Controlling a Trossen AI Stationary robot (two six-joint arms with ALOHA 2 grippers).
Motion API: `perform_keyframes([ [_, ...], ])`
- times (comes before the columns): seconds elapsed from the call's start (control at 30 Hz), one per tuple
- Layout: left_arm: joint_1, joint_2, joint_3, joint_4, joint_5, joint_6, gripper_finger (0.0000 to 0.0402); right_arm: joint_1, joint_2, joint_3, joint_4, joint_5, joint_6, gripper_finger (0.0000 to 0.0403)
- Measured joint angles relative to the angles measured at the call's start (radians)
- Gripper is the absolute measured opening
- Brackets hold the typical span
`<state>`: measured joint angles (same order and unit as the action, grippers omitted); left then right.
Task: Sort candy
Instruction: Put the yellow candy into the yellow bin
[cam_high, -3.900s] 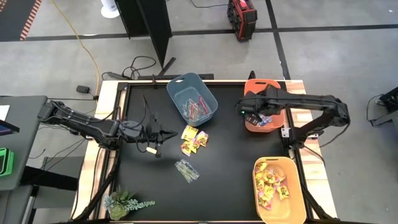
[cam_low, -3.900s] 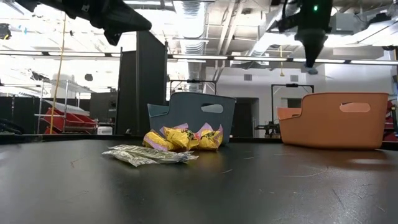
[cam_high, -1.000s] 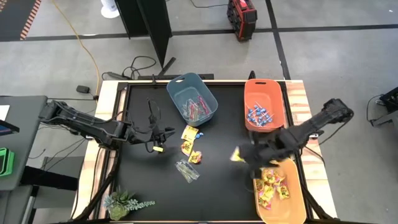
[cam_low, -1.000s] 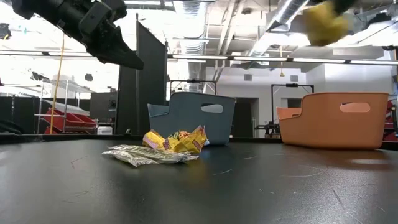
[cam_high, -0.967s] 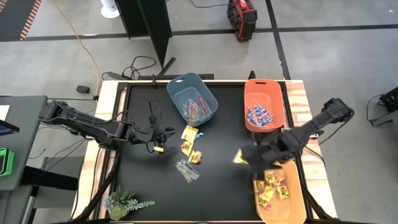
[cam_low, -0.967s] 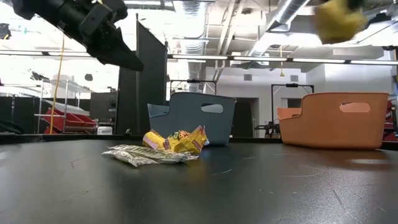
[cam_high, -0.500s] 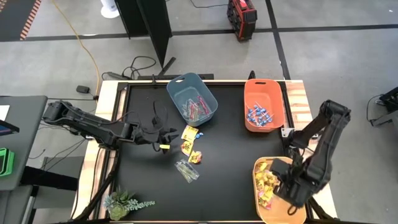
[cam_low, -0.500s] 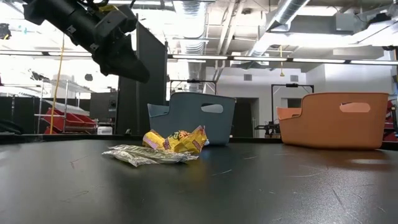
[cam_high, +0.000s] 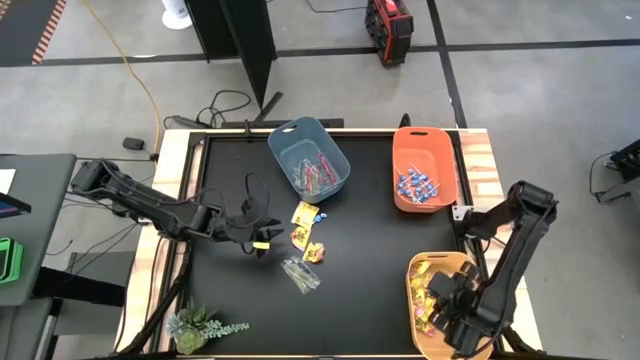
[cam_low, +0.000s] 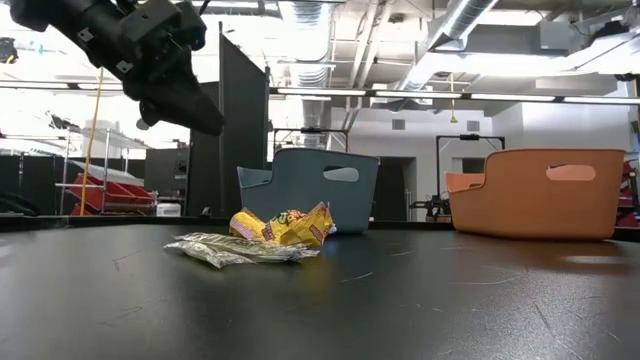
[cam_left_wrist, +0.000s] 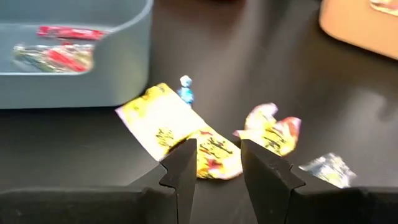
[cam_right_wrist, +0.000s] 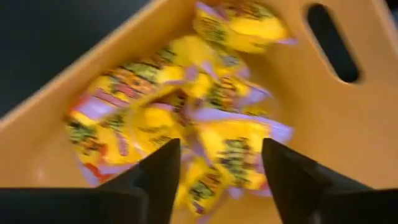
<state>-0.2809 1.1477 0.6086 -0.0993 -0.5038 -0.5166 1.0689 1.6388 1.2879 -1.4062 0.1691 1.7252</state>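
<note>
Right gripper hangs empty over yellow packets, jaws spread; left gripper seemingly empty, jaws parted.

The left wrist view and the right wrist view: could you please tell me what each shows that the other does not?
Only the left wrist view shows the blue-grey plastic bin holding red-wrapped sticks, and loose yellow packets on the black table. Only the right wrist view shows the inside of the pale orange plastic bin, heaped with yellow packets. Both show open dark fingers and yellow packets.
</note>
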Motion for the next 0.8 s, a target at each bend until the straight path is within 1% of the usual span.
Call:
perform_keyframes([
  [0.1, -0.014, 0.000, 0.000, 0.000, 0.035, 0.015, 0.0122, -0.045, 0.024, 0.030, 0.047, 0.068, -0.087, 0.0276],
  [0.2, -0.013, 0.000, 0.000, 0.000, 0.038, 0.019, 0.0122, -0.118, 0.043, 0.077, 0.069, 0.216, -0.233, 0.0284],
  [0.33, 0.006, 0.000, 0.000, 0.000, 0.038, 0.022, 0.0122, -0.253, 0.070, 0.152, 0.109, 0.410, -0.500, 0.0285],
  [0.4, 0.018, 0.000, 0.000, -0.001, 0.039, 0.022, 0.0122, -0.334, 0.083, 0.176, 0.192, 0.479, -0.673, 0.0285],
  [0.43, 0.023, 0.000, 0.000, 0.000, 0.039, 0.022, 0.0122, -0.377, 0.087, 0.179, 0.260, 0.496, -0.771, 0.0285],
  [0.53, 0.035, 0.000, 0.000, -0.001, 0.039, 0.022, 0.0122, -0.502, 0.119, 0.179, 0.509, 0.495, -1.074, 0.0285],
  [0.63, 0.035, 0.000, 0.000, -0.003, 0.040, 0.022, 0.0122, -0.606, 0.171, 0.180, 0.699, 0.411, -1.324, 0.0285],
  [0.7, 0.033, 0.000, 0.000, -0.014, 0.044, 0.022, 0.0122, -0.659, 0.209, 0.180, 0.743, 0.346, -1.403, 0.0285],
  [0.8, 0.025, 0.000, 0.000, -0.026, 0.056, 0.028, 0.0122, -0.719, 0.267, 0.179, 0.756, 0.278, -1.440, 0.0285],
])
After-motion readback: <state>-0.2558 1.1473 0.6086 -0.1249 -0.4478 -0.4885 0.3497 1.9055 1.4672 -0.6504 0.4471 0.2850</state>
